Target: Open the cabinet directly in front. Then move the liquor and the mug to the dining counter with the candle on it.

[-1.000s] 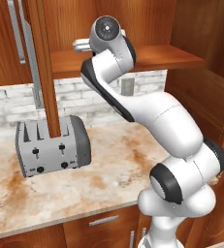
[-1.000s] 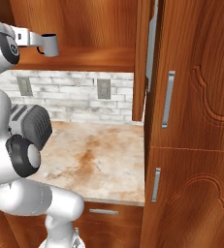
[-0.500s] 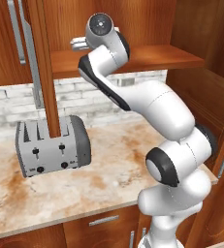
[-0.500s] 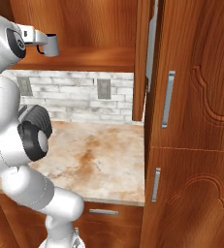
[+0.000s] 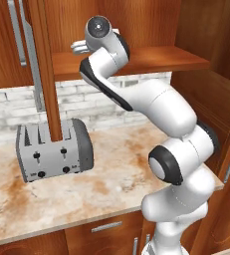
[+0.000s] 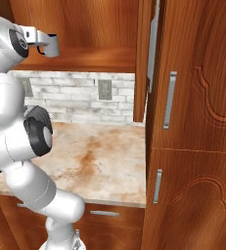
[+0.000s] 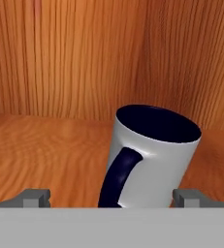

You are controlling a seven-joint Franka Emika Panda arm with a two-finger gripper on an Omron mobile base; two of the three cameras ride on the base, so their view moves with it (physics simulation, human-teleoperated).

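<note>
Left base view, left to right: an open cabinet door (image 5: 47, 64) is seen edge-on at upper left, its long silver bar handle (image 5: 33, 55) beside it; a silver four-slot toaster (image 5: 54, 155) sits on the marble-look worktop (image 5: 86, 199) at left centre, partly behind the door edge. The cabinet shelf (image 5: 151, 59) runs across the upper middle, and the arm is raised to it, with the gripper (image 5: 78, 47) at shelf level, upper centre-left. White brick backsplash (image 5: 7, 109) is visible below the shelf. Right base view: the gripper (image 6: 50, 43) is at upper left, just over the shelf edge (image 6: 95, 62); a wall outlet (image 6: 104, 90) is on the brick at centre; the other open door (image 6: 145, 58) is seen edge-on at upper centre-right, and a tall closed cabinet front with silver handles (image 6: 169, 100) fills the right. Hand view: fingertips (image 7: 35, 197) are spread wide apart at the bottom corners, nothing clamped. Between them, lower centre-right, the white mug (image 7: 154, 160) stands on the wooden shelf floor, appearing tilted in this view, navy interior visible, navy handle (image 7: 118, 177) facing the camera. Contact between fingers and mug cannot be told.
</note>
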